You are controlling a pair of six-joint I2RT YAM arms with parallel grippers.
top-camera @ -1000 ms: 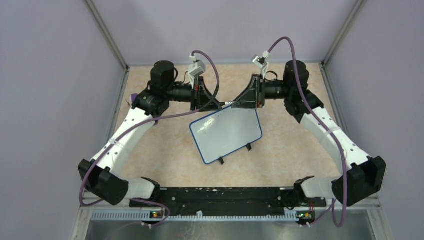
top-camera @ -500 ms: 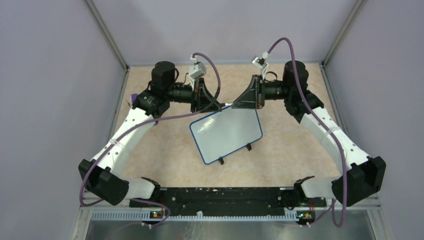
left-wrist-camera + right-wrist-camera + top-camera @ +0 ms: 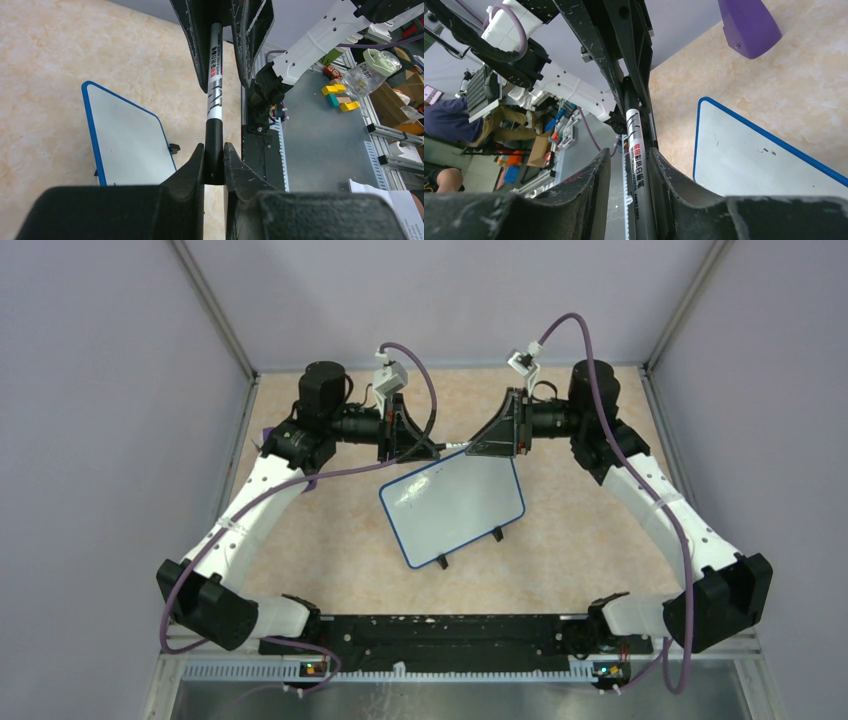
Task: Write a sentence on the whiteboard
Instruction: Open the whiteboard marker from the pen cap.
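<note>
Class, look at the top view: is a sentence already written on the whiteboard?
No, the whiteboard shows only faint smudges, no lettering.

Whiteboard point(image 3: 452, 508): small, rectangular, white face, thin blue frame with rounded corners; lies at the middle of the tan tabletop point(image 3: 340, 540), rotated so its long edges run diagonally; two black feet point(image 3: 497, 534) protrude from the near long edge; face bears faint dark specks near its far-left corner.

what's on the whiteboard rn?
No writing: the whiteboard shows only faint smudges. The left claw and right claw, only the left one gripping a marker, cover a sliver of its far edge from above.
</note>
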